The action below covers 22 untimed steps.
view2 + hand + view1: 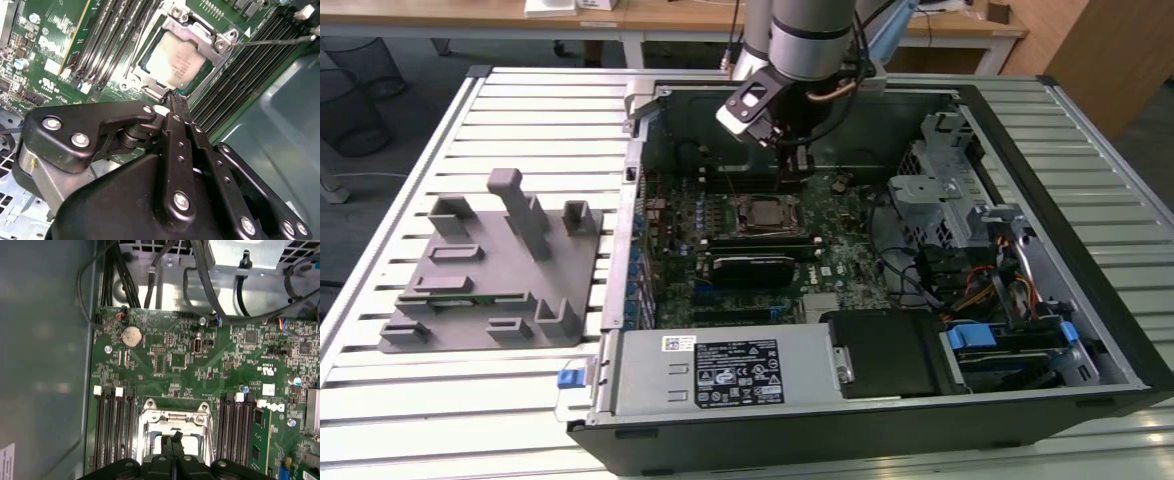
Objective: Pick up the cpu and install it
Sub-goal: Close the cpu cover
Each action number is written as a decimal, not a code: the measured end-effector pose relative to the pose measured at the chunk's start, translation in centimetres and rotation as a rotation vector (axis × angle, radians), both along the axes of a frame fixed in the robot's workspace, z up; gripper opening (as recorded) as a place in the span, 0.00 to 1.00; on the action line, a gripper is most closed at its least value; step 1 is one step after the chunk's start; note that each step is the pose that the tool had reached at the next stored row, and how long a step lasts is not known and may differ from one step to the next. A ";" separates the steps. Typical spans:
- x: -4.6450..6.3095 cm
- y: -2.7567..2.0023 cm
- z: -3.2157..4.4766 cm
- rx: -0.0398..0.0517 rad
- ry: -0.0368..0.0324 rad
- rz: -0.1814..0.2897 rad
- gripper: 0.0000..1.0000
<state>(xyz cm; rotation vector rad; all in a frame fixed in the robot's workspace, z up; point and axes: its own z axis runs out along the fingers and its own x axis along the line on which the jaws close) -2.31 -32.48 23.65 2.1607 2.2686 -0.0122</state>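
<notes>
We're spotting print in several places, and little of it is coming through legibly.

In the exterior view we're looking at a black-and-white label (736, 372) packed with small symbols and lines of text on the silver box (647, 385), with a smaller white sticker (678, 343) just beside its corner. In the first wrist view we're seeing a white printed mark (268, 371) and a white square sticker (268, 389) on the green board (150, 375) near the memory slots (237, 425), plus a white label (6, 460) on the case wall (45, 365). In the second wrist view the cpu (177, 62) is showing faint engraved lines on its pale top.
</notes>
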 end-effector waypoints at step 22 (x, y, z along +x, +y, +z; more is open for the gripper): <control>-0.7 0.00 -0.11 -0.0001 0.0000 0.000 0.11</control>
